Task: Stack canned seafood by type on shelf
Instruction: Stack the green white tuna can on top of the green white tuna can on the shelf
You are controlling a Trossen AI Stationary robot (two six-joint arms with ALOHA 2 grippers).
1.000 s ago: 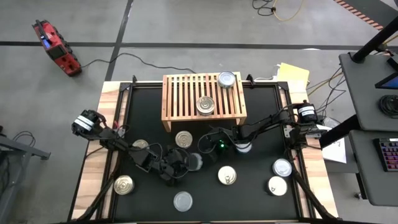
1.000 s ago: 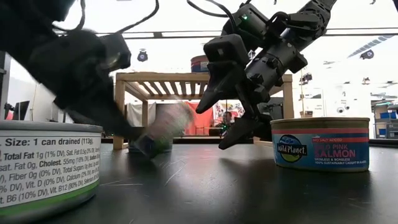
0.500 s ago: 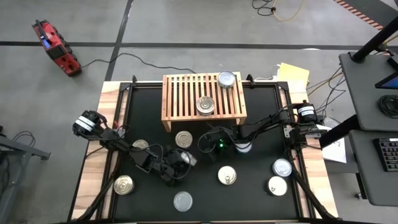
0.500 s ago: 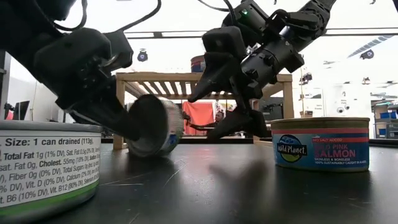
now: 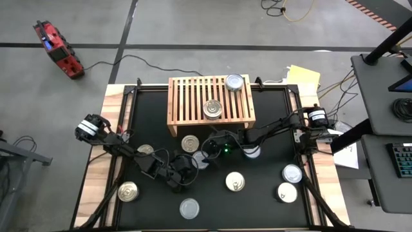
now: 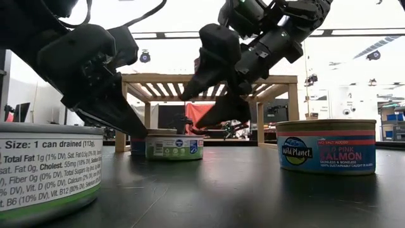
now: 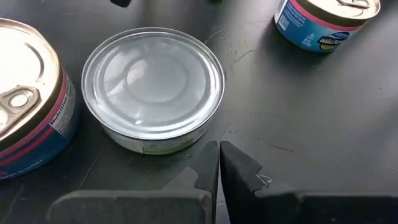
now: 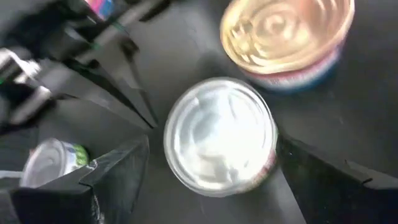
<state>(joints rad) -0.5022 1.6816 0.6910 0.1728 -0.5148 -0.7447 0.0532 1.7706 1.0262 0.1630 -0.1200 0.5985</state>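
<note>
A short can [image 7: 153, 87] with a plain silver lid and a green label stands flat on the black table top, lid up; it also shows in the low view [image 6: 174, 146]. My left gripper [image 7: 218, 149] is shut, its tips down beside the can's side wall. My right gripper [image 8: 214, 143] is open and hangs above the same can [image 8: 219, 138], one finger on either side and clear of it. The light-wood shelf [image 5: 193, 100] stands at the table's far side with two cans on its slats [image 5: 234, 82] [image 5: 213, 109]. My left gripper's shut fingertips [image 7: 219, 155] slant down toward the lower side wall [image 7: 186, 138] of the silver-lidded can. Whether they touch the wall or stand just off it, I cannot tell. The can rests flat on the table.
A gold-lidded can [image 8: 286, 37] stands just beyond the silver one, toward the shelf. More cans are spread over the table [image 5: 128, 191] [image 5: 189, 207] [image 5: 235, 182] [image 5: 292, 173] [image 5: 287, 192]. A salmon can [image 6: 328, 147] stands close to the low camera.
The silver-lidded can stood tipped up on its rim against my left gripper and has dropped flat onto the table, lid up. My right gripper has rolled at the wrist, risen a little and shifted slightly toward the table's left, over that can, staying open.
</note>
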